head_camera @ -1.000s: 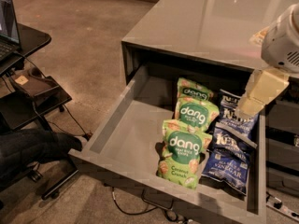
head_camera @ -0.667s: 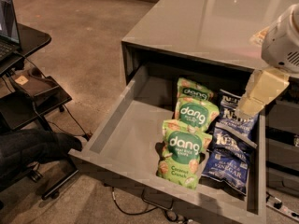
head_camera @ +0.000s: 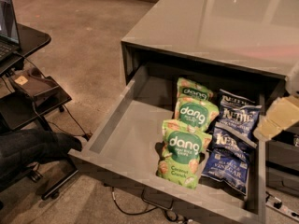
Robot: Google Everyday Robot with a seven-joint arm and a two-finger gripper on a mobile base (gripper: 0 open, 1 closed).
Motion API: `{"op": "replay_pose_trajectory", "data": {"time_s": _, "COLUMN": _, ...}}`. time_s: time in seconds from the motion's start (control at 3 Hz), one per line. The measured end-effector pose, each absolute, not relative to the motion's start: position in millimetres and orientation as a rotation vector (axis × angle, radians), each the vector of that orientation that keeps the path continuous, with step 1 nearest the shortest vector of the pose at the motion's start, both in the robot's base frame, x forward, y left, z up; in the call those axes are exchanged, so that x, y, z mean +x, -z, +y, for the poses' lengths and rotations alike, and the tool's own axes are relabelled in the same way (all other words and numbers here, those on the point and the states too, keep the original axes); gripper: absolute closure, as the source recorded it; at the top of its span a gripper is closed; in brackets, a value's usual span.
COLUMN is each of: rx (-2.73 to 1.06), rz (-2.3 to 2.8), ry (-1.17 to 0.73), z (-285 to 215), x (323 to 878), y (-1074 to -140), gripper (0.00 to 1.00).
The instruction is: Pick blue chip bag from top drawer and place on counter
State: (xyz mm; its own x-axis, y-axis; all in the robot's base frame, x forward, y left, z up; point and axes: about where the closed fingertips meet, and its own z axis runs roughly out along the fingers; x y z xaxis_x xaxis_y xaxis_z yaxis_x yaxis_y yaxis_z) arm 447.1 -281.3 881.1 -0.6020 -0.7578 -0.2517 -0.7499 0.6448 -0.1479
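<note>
The pale tan gripper is seen at the right wall of the open matte grey drawer (whether it is open or closed cannot be told). Below and left of it, the dark blue crinkly chip bag is laid in the drawer, beside green "dang" bags. The glossy grey counter is spread above and left of it.

Office/lab space: laptop on black desk, concrete floor, counter w/ snack-filled top drawer. Gripper far right, beside drawer.
</note>
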Motion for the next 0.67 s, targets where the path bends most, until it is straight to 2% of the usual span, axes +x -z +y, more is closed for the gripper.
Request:
{"op": "replay_pose_trajectory", "data": {"time_s": 0.33, "rx": -0.971, "rz": 2.730, "ry": 0.004, "z": -320.3, "x": 436.8, "y": -861.7, "gripper": 0.00}}
{"op": "replay_pose_trajectory", "data": {"time_s": 0.67, "rx": -0.971, "rz": 2.730, "ry": 0.004, "z": -320.3, "x": 436.8, "y": -861.7, "gripper": 0.00}}
